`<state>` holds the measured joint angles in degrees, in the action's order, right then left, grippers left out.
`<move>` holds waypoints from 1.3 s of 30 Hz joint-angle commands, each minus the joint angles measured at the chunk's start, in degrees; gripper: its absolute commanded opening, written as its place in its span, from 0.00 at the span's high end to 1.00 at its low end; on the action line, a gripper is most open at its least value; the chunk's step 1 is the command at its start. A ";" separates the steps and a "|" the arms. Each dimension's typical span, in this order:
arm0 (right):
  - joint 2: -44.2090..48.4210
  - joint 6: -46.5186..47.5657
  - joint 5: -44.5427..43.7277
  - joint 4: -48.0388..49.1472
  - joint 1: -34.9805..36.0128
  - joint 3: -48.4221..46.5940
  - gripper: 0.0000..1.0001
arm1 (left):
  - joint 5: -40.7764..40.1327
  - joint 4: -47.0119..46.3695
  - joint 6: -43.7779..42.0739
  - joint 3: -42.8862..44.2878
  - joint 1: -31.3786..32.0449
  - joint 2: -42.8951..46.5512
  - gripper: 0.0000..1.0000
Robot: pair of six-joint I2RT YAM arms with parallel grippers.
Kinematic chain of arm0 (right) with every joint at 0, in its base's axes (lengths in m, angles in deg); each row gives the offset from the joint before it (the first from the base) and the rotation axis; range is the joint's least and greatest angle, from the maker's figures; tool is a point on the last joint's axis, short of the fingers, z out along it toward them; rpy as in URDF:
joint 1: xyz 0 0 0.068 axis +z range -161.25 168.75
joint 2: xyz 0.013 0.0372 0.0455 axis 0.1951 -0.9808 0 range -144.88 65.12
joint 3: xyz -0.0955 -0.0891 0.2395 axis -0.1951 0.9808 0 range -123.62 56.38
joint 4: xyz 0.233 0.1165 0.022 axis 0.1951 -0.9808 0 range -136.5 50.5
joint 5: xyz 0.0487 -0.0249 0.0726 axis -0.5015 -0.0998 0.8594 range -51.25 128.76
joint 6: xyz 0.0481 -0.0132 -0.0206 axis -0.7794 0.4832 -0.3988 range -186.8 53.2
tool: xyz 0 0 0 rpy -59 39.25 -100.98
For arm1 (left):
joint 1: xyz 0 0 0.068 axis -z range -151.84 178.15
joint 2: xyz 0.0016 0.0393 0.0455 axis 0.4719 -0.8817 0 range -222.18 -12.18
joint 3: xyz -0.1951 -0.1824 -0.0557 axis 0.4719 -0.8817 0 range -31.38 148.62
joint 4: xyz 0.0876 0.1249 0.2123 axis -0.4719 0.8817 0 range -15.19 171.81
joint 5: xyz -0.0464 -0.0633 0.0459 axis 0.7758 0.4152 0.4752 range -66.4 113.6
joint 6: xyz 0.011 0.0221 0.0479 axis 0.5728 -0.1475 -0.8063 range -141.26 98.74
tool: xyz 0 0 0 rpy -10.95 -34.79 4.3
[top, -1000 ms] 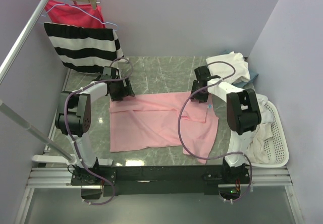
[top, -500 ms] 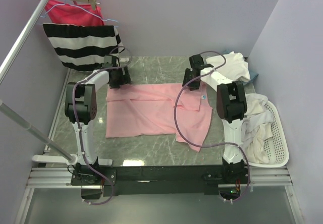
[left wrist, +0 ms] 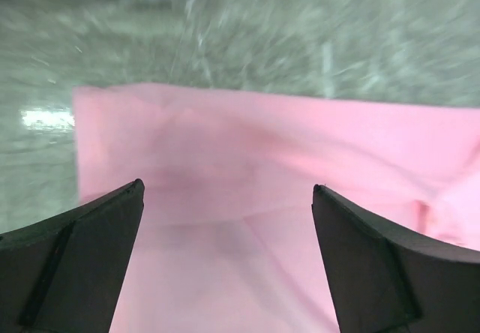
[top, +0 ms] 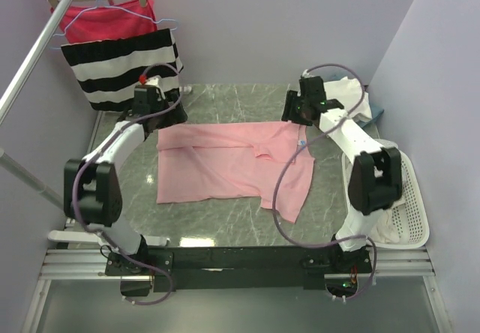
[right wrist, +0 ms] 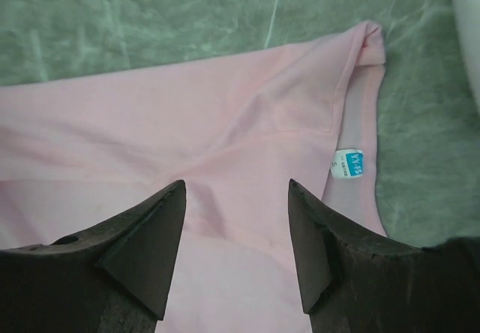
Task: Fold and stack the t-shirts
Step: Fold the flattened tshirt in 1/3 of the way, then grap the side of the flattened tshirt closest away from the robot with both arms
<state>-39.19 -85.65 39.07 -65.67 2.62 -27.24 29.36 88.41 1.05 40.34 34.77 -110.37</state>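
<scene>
— How many t-shirts are counted?
— One pink t-shirt (top: 225, 168) is seen, spread in the middle of the table (top: 225, 100). White t-shirts (top: 346, 97) are heaped at the far right corner, and more are piled in one basket (top: 420, 213). Their number cannot be told.

— And the grippers?
— Two are counted. The left gripper (left wrist: 225, 258) is held over the pink shirt's far left corner, its fingers spread wide, nothing pinched. The right gripper (right wrist: 236, 250) is held near the neck, its fingers also apart, nothing pinched.

— How is the room described?
— The table is of green marbled stone, closed in by pale lilac walls. One striped garment (top: 120, 67) and one red garment (top: 105, 18) are hung on a rack (top: 37, 44).

— What is shown by one view only?
— A small label (right wrist: 347, 164) in the neck is seen clearly only from the right wrist. The basket and the hung garments are seen only from above. The left wrist view is blurred.
</scene>
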 commanded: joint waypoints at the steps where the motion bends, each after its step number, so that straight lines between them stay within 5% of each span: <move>1: 9.71 -1.36 -1.12 -1.07 -0.51 7.22 0.36 | -1.90 0.45 2.74 -7.71 0.07 8.96 0.00; 8: 24.49 -6.46 5.30 0.68 0.02 28.91 0.36 | 0.05 3.79 9.68 -21.52 1.56 18.29 0.00; 20: 46.03 -22.26 4.69 0.51 5.37 49.05 0.36 | -10.06 12.31 22.51 -38.05 3.23 42.02 0.02; 24: 50.87 -24.92 3.82 -1.24 6.96 51.44 0.35 | -13.22 14.60 27.51 -39.64 7.17 45.72 0.08; 39: 53.07 -25.36 1.53 -2.83 8.28 54.87 0.33 | -22.80 20.32 43.78 -46.59 9.56 48.19 0.05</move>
<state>13.05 -110.61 42.44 -68.89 10.38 26.51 11.63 107.08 39.61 -5.91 43.90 -63.73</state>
